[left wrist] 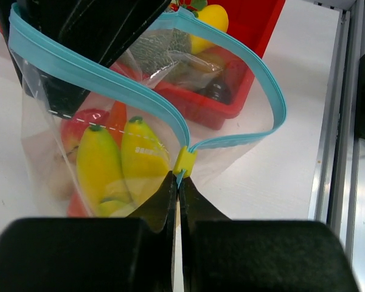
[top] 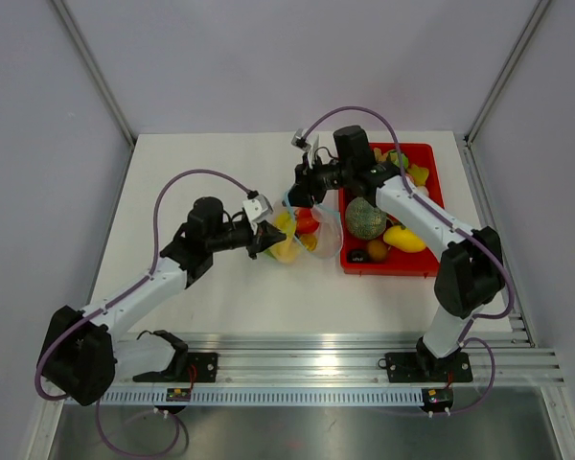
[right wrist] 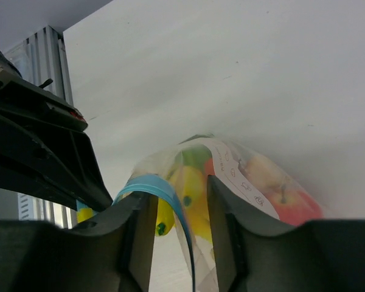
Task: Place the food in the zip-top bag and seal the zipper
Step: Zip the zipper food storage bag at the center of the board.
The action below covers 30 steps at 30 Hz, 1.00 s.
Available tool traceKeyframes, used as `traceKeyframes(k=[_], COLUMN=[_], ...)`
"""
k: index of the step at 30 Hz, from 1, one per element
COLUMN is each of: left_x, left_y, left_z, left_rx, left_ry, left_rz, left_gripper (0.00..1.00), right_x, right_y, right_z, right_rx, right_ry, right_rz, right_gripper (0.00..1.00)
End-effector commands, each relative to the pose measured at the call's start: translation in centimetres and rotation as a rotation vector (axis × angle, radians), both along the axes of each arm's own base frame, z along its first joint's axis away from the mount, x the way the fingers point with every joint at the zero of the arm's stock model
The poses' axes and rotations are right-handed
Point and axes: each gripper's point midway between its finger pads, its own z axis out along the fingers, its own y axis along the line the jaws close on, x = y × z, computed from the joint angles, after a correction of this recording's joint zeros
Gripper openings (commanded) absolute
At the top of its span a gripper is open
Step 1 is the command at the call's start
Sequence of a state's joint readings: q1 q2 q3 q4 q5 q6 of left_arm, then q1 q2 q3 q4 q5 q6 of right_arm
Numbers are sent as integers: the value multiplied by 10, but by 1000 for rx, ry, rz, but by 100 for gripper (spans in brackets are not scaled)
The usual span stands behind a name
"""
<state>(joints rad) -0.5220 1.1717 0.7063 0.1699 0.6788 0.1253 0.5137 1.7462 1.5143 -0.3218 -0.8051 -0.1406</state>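
Clear, crinkly plastic zip-top bag stands mouth-up on the flat white table, just beside the left wall of the red rectangular plastic tray and between the two black arms.

The left gripper reaches in from the left. Its jaws are pressed fully together on the bag's side edge, right under the end of the zipper. The right gripper comes down from above the tray. Its jaws stand partly apart, with one lip of the bag passing through the gap between them, and neither finger clamps it.

The tray holds a round, netted green melon and, beside it, a smooth yellow fruit. Other small pieces lie behind them, too small to name.

Inside the bag lie two yellow bananas with green tips, side by side. A red-and-yellow apple sits behind them, and an orange carrot lies between the apple and the bananas.

The zipper, a thin teal-blue strip, gapes wide, and its two halves form an open loop. They meet at a small yellow slider that sits touching the left fingertips.
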Motion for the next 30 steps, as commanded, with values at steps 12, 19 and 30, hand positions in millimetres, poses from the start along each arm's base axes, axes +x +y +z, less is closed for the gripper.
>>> traceKeyframes(k=[12, 19, 30], left_x=[-11, -4, -7], left_y=[9, 20, 23], left_z=[82, 99, 106], left_rx=[-57, -92, -117], left_ry=[-199, -220, -200], left_rz=[-178, -187, -221], left_gripper=[0, 0, 0], right_x=[-9, -63, -77], right_y=[-59, -46, -3], right_z=[109, 136, 125], right_rx=[-25, 94, 56], right_ry=[-569, -679, -642], right_rz=[-144, 119, 328], right_gripper=[68, 65, 63])
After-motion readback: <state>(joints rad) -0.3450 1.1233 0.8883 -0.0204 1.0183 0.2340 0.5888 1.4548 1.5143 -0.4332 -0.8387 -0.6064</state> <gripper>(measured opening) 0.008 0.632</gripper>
